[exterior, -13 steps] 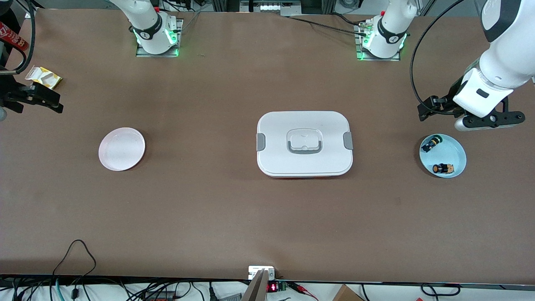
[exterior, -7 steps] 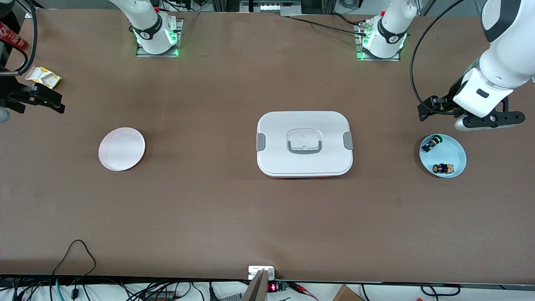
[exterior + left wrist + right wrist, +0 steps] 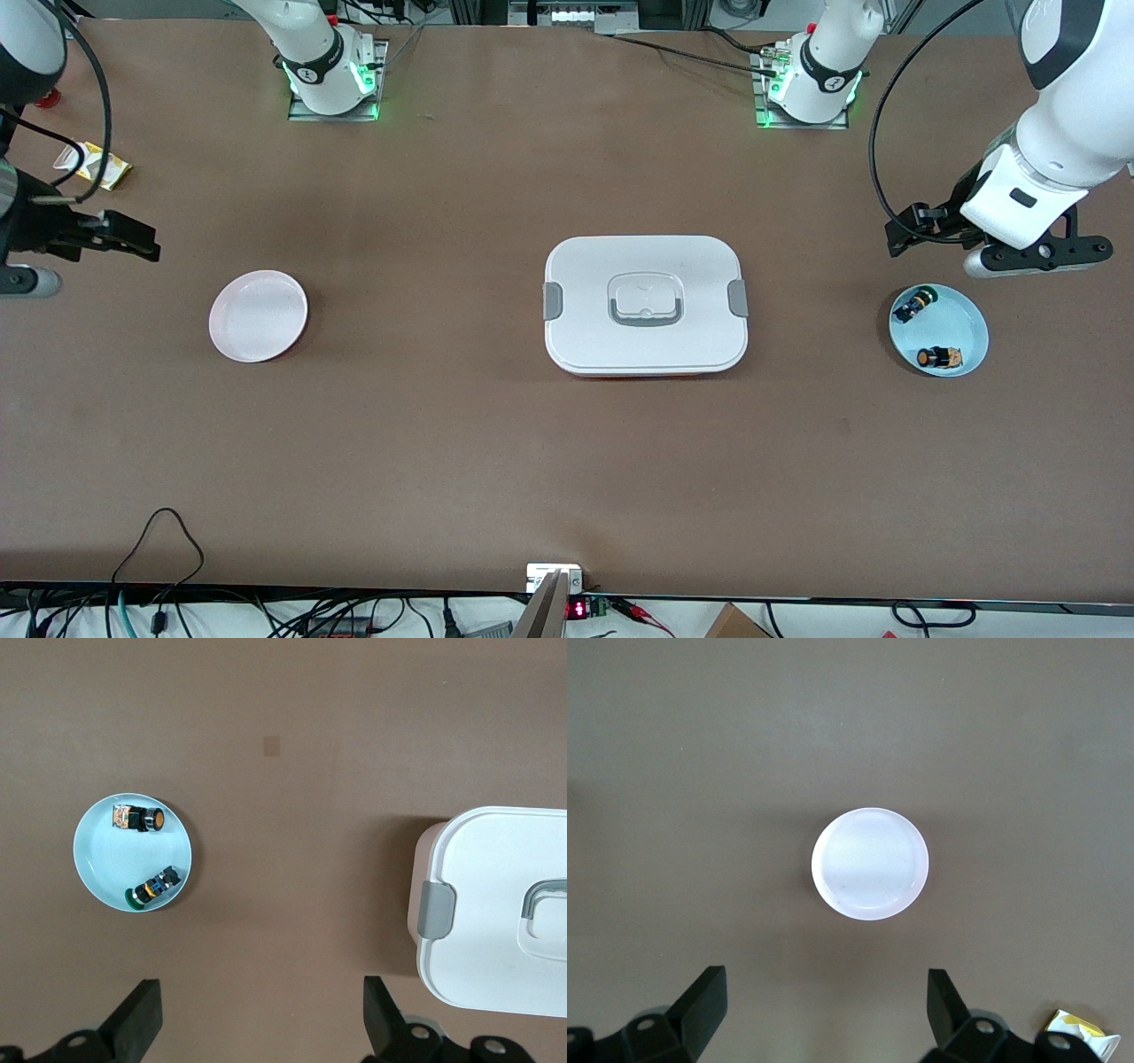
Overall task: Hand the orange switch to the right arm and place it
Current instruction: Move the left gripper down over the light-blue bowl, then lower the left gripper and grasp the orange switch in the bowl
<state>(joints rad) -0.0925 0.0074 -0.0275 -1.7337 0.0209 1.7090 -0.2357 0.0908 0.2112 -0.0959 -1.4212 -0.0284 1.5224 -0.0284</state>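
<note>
front view: orange switch (image 3: 939, 357) lies in light blue dish (image 3: 967, 321) with green switch (image 3: 913, 306), toward the left arm's end of the tabletop (image 3: 567, 461).
left wrist view: left end effector (image 3: 259, 1019) wide open, empty.
right wrist view: right end effector (image 3: 824, 1014) wide open, empty, over pink plate (image 3: 870, 863).

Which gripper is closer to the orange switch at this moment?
Left. The left gripper hangs open high above the table near the blue dish holding the orange switch; the right gripper, open, is near the pink plate.
</note>
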